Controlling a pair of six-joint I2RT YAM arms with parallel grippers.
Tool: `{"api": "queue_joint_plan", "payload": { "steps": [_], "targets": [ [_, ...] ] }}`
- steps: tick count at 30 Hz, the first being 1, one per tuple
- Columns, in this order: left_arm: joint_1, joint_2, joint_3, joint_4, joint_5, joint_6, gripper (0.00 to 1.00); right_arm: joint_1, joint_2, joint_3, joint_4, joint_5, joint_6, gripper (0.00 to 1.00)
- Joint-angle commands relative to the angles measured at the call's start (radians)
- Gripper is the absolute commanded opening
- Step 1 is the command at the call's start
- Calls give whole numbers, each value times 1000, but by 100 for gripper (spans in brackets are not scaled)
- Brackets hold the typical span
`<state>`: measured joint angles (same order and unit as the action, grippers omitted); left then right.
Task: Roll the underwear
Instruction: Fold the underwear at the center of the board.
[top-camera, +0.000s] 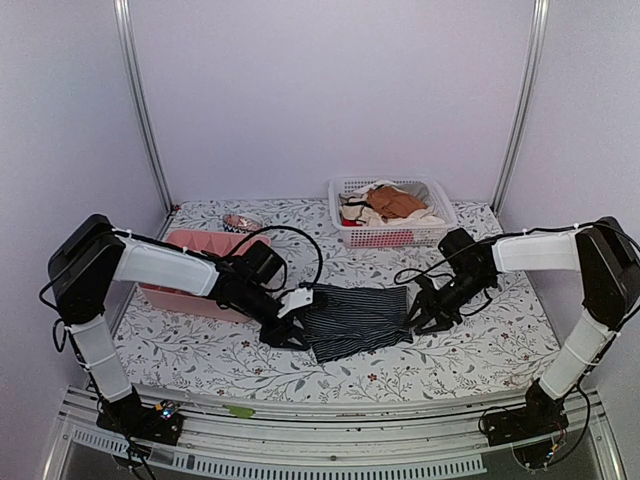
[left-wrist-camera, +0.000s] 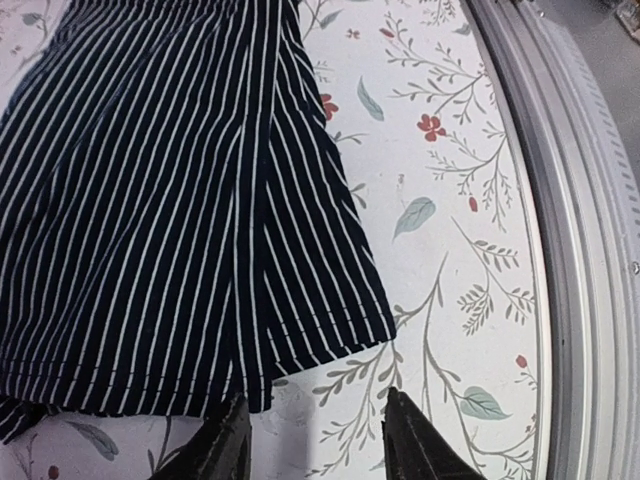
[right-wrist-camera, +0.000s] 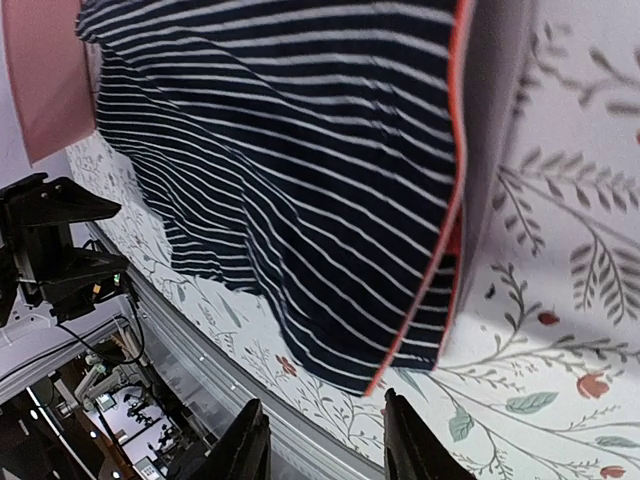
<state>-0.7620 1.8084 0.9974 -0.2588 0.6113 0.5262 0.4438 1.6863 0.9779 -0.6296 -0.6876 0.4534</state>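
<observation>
The underwear (top-camera: 355, 320) is a dark navy pair of boxer shorts with thin white stripes, lying flat on the floral table cover between the arms. In the left wrist view it (left-wrist-camera: 170, 190) fills the upper left, its hem just ahead of the fingertips. In the right wrist view it (right-wrist-camera: 300, 170) shows a red-edged band. My left gripper (top-camera: 282, 335) is open and empty at the garment's left edge (left-wrist-camera: 315, 440). My right gripper (top-camera: 418, 318) is open and empty at its right edge (right-wrist-camera: 320, 440).
A pink bin (top-camera: 205, 270) stands behind my left arm. A white basket (top-camera: 392, 212) with orange-brown and cream garments sits at the back. A small pinkish patterned roll (top-camera: 241, 222) lies at the back left. The table's metal front rail (top-camera: 330, 440) runs along the near edge.
</observation>
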Motion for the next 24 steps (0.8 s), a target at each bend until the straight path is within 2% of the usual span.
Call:
{"api": "queue_joint_plan", "payload": {
  "steps": [1, 6, 13, 24],
  "targets": [
    [-24, -16, -10, 46, -45, 9, 45, 3, -70, -76, 29, 27, 110, 38],
    [-33, -6, -9, 61, -52, 2, 45, 4, -55, -146, 172, -63, 197, 37],
    [-40, 6, -4, 66, -70, 9, 44, 4, -19, -178, 299, -130, 270, 28],
    [-43, 13, -10, 69, -89, 24, 44, 5, 5, -193, 313, -136, 295, 23]
  ]
}}
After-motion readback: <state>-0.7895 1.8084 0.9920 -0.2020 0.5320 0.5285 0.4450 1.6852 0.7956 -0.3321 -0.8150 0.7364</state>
